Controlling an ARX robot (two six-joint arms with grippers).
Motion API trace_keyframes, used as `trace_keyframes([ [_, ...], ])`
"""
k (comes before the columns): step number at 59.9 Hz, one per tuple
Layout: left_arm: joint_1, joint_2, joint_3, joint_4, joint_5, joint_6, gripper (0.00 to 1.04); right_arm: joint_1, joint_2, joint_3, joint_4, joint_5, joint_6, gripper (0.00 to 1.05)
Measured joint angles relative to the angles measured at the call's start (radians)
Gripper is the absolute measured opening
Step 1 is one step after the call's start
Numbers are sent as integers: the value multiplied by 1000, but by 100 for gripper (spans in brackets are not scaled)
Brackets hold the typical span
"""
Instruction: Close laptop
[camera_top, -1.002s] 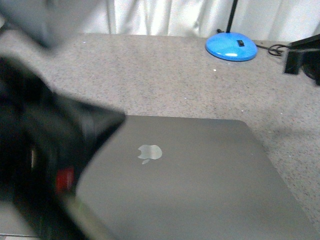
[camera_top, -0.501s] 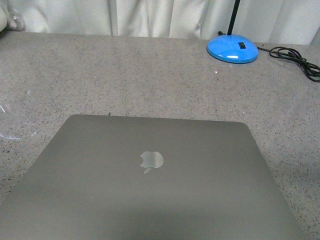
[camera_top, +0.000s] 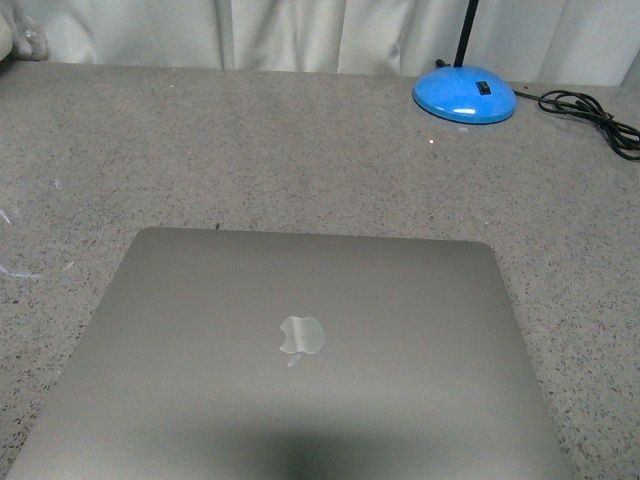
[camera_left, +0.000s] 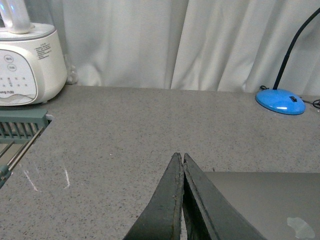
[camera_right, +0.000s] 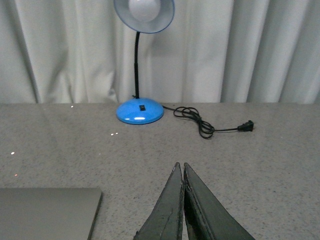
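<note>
The laptop (camera_top: 300, 370) lies closed and flat on the speckled grey table, its plain grey lid up with the shiny apple logo (camera_top: 302, 336) showing. Neither arm shows in the front view. In the left wrist view my left gripper (camera_left: 180, 157) is shut and empty, its tips over the table beside the lid's far left corner (camera_left: 260, 200). In the right wrist view my right gripper (camera_right: 180, 166) is shut and empty, apart from the laptop's far right corner (camera_right: 50, 212).
A blue desk lamp (camera_top: 463, 95) stands at the back right with its black cord (camera_top: 590, 112) trailing right. A white appliance (camera_left: 27, 65) and a grey rack (camera_left: 22, 127) stand at the back left. White curtains close the back.
Two seconds ago a dark blurred arm covered the left of the front view and a black part showed at the right edge. Both have left the view. The lid stays down.
</note>
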Motion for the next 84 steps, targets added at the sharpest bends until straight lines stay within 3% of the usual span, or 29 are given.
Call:
trace_keyframes([
  [8, 78, -20, 0, -20, 69, 2, 4, -80, -23, 0, -19, -85, 4, 1],
  [11, 90, -23, 0, -23, 77, 2, 10, -102, -24, 0, -26, -103, 3, 2],
  [42, 98, -24, 0, -23, 81, 2, 99, -120, -29, 0, -27, -106, 6, 90],
  [46, 98, -24, 0, -23, 81, 5, 98, -120, -29, 0, -27, -107, 8, 98],
  [84, 98, -24, 0, -23, 81, 5, 98, -120, -29, 0, -27, -106, 7, 96],
])
